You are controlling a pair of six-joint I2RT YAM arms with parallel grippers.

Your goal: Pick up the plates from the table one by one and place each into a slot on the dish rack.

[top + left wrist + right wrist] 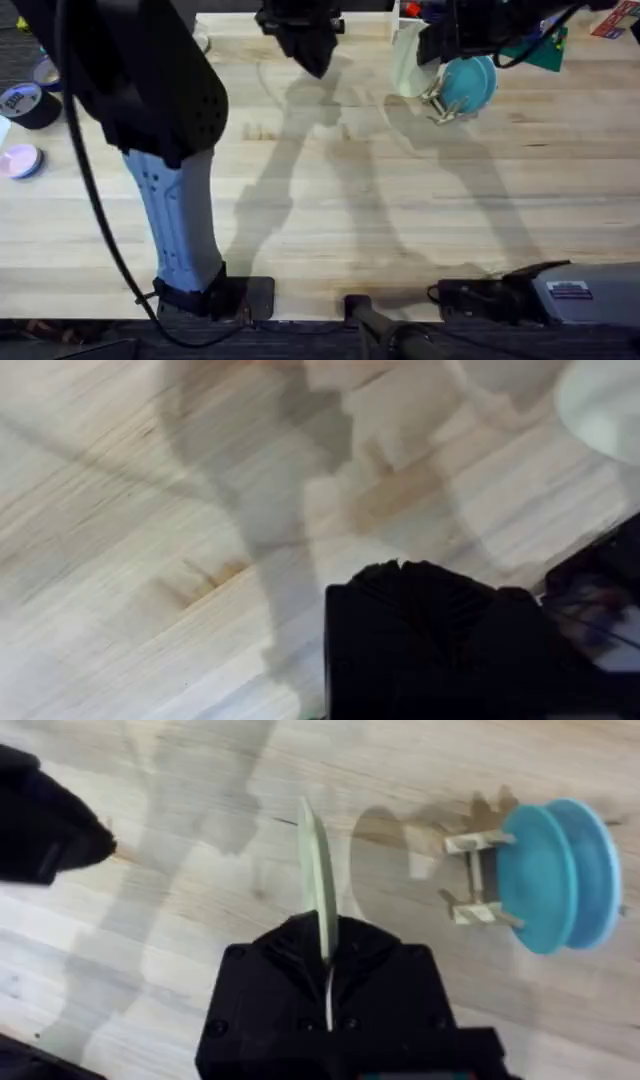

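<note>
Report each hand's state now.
Left hand: shut, holding nothing.
Right hand: shut on the cream plate, held on edge.

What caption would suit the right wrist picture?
Right gripper holds a cream plate edge-on, near the wooden dish rack with teal plates.

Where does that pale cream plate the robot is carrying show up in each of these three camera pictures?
Overhead: the cream plate is at the far right of the table, tilted with its broad face showing, just left of the dish rack.
Left wrist: a pale rounded edge at the upper right corner may be it; I cannot be sure.
Right wrist: centre, edge-on, pinched in the right gripper.
Shared landmark: the teal plates standing in the rack.
</note>
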